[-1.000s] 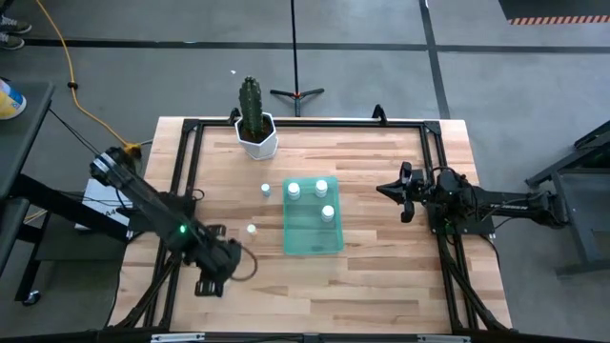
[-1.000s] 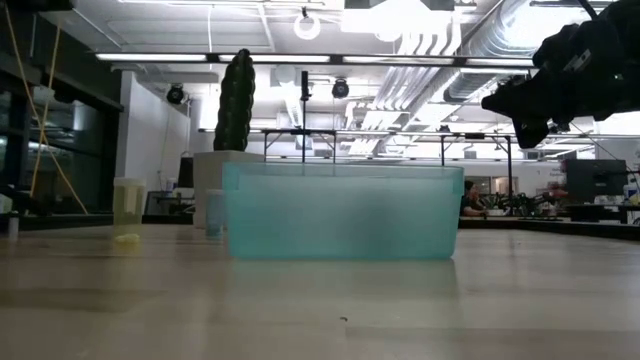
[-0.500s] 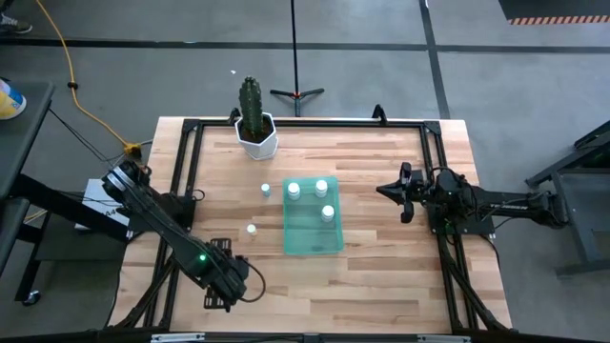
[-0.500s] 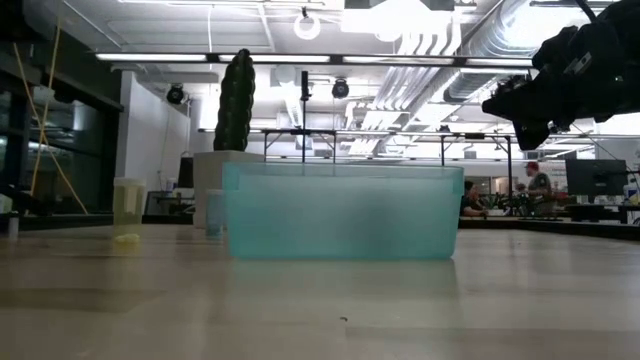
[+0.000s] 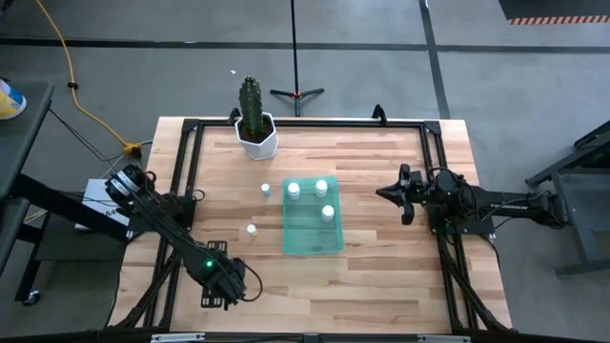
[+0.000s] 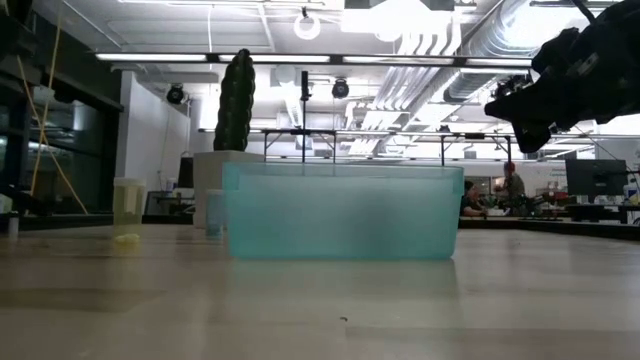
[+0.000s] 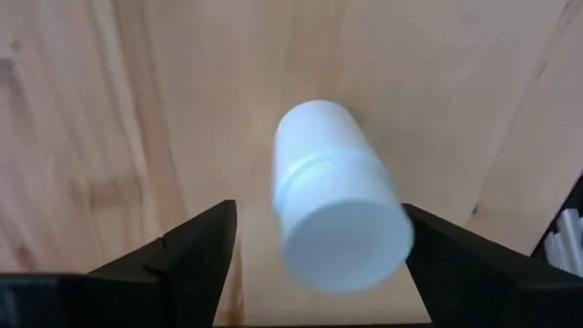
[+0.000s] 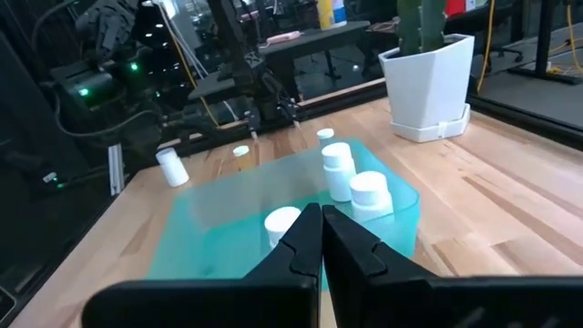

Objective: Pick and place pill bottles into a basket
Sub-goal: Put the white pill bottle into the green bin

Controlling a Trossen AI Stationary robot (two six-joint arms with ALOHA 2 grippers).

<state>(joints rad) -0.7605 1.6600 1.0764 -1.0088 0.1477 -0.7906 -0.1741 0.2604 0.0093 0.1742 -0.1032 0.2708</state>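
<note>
Pill bottle (image 7: 339,196) standing on the table's seven o'clock corner, framed between spread left gripper (image 7: 319,251) fingers, ready for grasping. Three bottles (image 5: 320,188) already in central green basket (image 5: 313,237). Right gripper (image 5: 401,195) pressed together, parked at three o'clock.

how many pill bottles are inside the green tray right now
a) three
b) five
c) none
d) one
a) The high view shows three white pill bottles standing inside the green tray, while two more stand on the table to its left, outside it.
</note>
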